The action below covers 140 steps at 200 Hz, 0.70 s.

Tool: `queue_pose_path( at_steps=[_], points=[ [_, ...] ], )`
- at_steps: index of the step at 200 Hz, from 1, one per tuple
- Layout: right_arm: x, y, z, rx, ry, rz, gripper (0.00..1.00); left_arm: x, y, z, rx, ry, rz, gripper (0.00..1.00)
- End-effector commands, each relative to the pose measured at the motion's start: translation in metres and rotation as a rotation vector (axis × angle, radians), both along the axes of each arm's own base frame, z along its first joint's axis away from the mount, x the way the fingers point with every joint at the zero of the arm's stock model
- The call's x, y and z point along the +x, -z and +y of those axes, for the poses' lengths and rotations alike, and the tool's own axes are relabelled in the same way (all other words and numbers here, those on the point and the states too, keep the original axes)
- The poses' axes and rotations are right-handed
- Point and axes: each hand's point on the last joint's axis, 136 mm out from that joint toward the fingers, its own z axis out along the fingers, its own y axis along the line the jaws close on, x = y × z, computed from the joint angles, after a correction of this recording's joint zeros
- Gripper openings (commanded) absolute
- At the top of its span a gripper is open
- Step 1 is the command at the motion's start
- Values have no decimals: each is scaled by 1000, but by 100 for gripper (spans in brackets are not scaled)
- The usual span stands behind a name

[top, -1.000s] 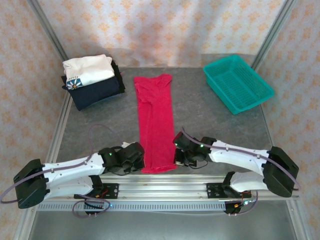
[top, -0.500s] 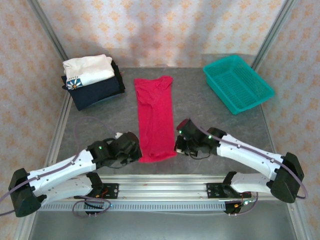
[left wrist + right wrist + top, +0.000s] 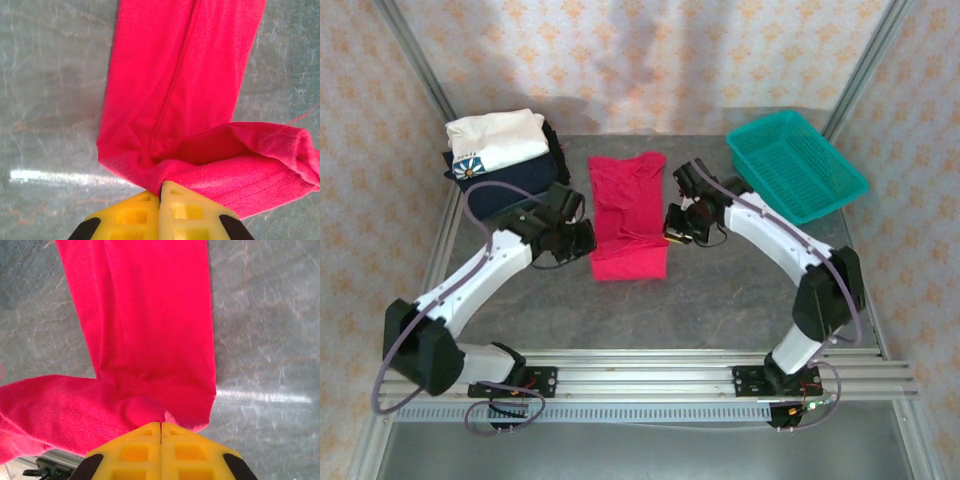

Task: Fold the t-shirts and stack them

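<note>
**Near end.** The red shirt (image 3: 628, 215), narrowed to a long strip, lies with its doubled-over crease closest to the viewer.

**Middle.** The left gripper (image 3: 582, 238) sits at the shirt's left edge and the right gripper (image 3: 672, 222) at its right edge. Each is clamped tight on a corner of the hem, holding that hem over the strip about halfway toward the collar end.

**Progress (judged).** The crosswise fold of this shirt is under way but not laid down. Setting the hem flat, any further fold, and the transfer to the pile remain.

**Far end.** Beyond and left of the red shirt, a white shirt (image 3: 495, 135) rests folded on a navy shirt (image 3: 510, 188) — two garments apparently finished. Beyond and right of the red shirt stands a teal basket (image 3: 800, 170).

**Markings.** A round blue emblem (image 3: 468, 168) shows on the white shirt — any lettering is too small to read.
</note>
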Motion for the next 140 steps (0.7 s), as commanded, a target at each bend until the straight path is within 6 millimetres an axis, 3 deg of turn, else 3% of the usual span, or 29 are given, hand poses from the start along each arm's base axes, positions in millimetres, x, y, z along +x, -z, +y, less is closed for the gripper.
queue_pose_path(
  at_steps=[1, 68, 103, 108, 119, 129, 140],
  points=[
    [5, 11, -7, -39, -67, 57, 0, 16, -3, 4, 14, 66, 15, 0],
    [64, 45, -9, -66, -78, 129, 0, 83, 30, 4, 34, 85, 84, 0],
    [93, 76, -2, -66, -82, 175, 0, 113, 56, 9, 54, 65, 126, 0],
    [100, 79, 1, -58, -81, 177, 0, 118, 68, 11, 58, 56, 150, 0],
    [117, 83, 7, -41, -71, 171, 9, 130, 71, 14, 49, 36, 152, 0],
    [139, 81, 12, -6, -51, 151, 24, 144, 68, 16, 30, 9, 142, 14],
    [165, 69, 16, 44, -18, 119, 38, 162, 54, 12, -17, -17, 104, 39]
  ],
)
